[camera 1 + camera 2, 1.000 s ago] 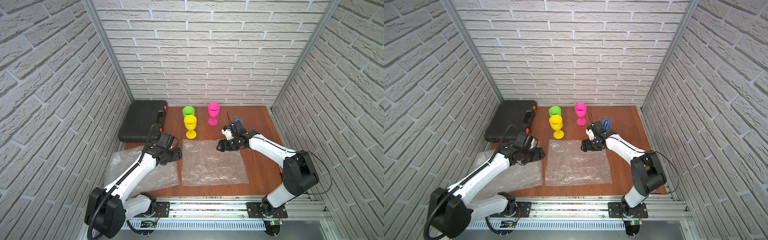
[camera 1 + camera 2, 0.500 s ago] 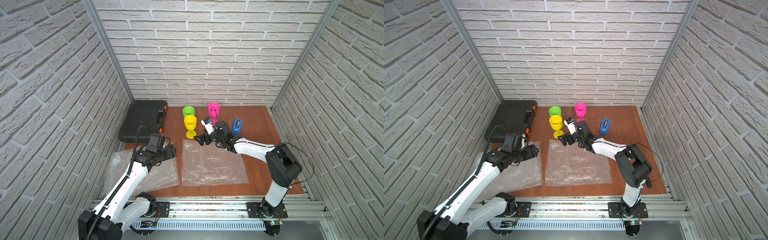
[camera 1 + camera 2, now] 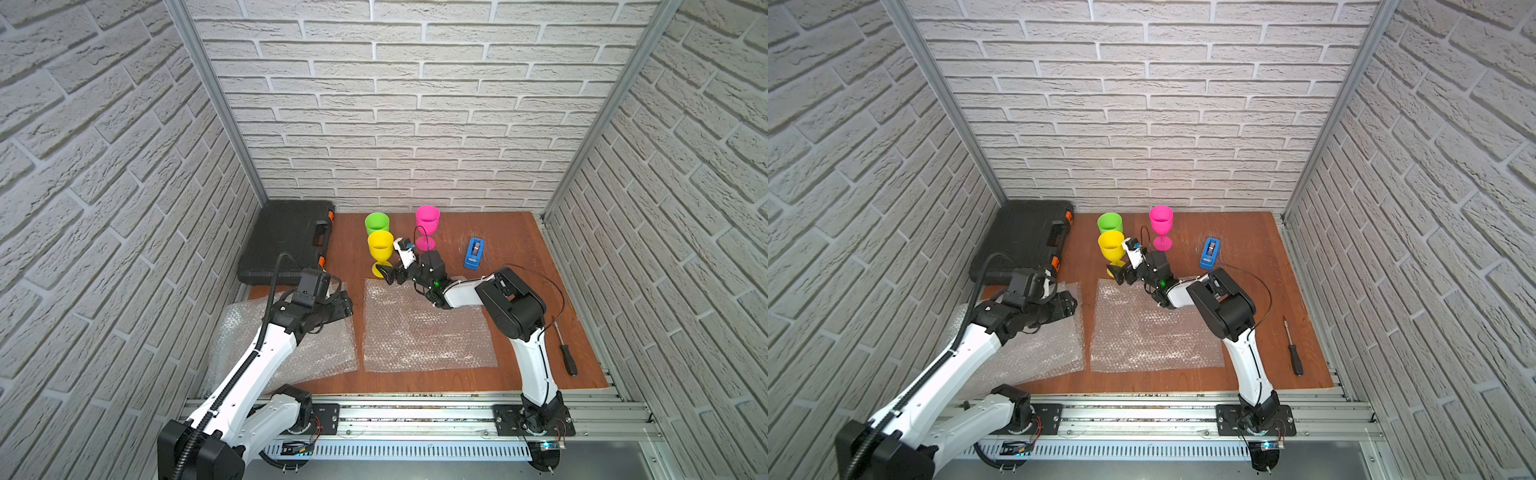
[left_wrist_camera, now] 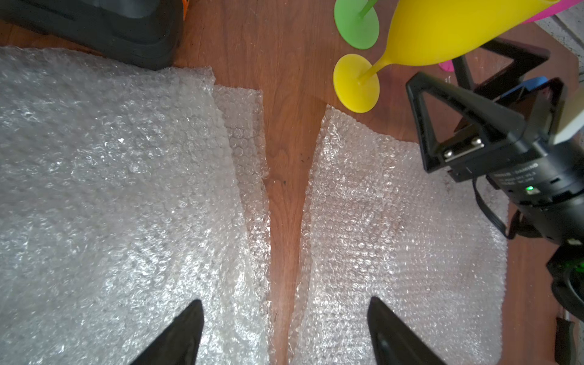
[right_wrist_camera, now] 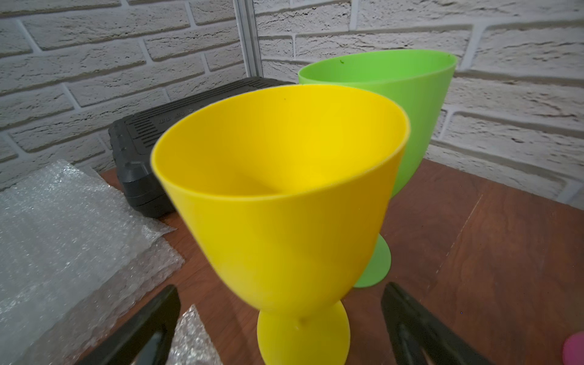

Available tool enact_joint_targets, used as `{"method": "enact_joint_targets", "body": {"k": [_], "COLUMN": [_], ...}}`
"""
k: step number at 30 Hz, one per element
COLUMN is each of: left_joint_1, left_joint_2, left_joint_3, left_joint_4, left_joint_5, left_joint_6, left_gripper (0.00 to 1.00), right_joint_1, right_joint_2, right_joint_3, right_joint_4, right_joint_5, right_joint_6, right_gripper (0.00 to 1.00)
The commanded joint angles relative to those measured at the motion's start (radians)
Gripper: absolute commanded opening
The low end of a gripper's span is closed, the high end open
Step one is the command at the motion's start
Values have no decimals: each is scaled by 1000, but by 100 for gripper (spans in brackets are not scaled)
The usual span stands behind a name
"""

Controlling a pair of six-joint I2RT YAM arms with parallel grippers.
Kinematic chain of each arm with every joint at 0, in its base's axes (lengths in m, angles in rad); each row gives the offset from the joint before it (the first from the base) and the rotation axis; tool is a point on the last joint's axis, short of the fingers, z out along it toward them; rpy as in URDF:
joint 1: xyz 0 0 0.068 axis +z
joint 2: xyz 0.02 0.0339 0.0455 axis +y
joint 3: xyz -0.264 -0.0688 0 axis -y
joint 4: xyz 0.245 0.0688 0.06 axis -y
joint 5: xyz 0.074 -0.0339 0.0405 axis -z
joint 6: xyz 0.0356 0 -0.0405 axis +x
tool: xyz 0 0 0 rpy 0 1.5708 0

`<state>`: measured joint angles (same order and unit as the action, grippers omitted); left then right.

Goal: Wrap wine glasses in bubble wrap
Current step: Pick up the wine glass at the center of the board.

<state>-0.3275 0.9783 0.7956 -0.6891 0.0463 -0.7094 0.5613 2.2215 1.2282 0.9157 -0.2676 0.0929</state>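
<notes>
On the wooden tabletop (image 3: 519, 249), the yellow goblet (image 5: 284, 205) stands upright just before the right fingers (image 5: 148, 319), spread wide, untouched; left fingers (image 4: 183, 331) hang wide over bubble wrap (image 4: 110, 189)

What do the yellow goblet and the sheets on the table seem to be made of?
Yellow goblet: probably plastic, opaque, smooth satin finish; even colour, thin rim, no glassy reflections.
Sheets: clear thin plastic bubble wrap, shiny; small air bubbles, crinkles, the table showing through.
</notes>
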Motion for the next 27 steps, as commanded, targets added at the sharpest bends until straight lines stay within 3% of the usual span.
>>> {"method": "enact_joint_targets", "body": {"k": [1,9,19,27], "left_joint_1": [8,18,24,24], "left_joint_2": [-14,9,31,35], "left_joint_3": [-18,-8,6,11], "left_joint_4": [7,10,10,13], "left_joint_5": [-1,2,7,14], "left_joint_6": [3,12,22,25], "left_gripper": [81,81,81,81], "right_joint_1": [0,-4,-6,-6], "right_joint_2": [23,66,61,-15], "right_joint_3": [63,165,177,165], "right_joint_4": [103,31,28,18], "right_joint_5": [-30,-59,-73,-67], "right_joint_6": [5,-9,3,5], "right_gripper": [100,100,80,78]}}
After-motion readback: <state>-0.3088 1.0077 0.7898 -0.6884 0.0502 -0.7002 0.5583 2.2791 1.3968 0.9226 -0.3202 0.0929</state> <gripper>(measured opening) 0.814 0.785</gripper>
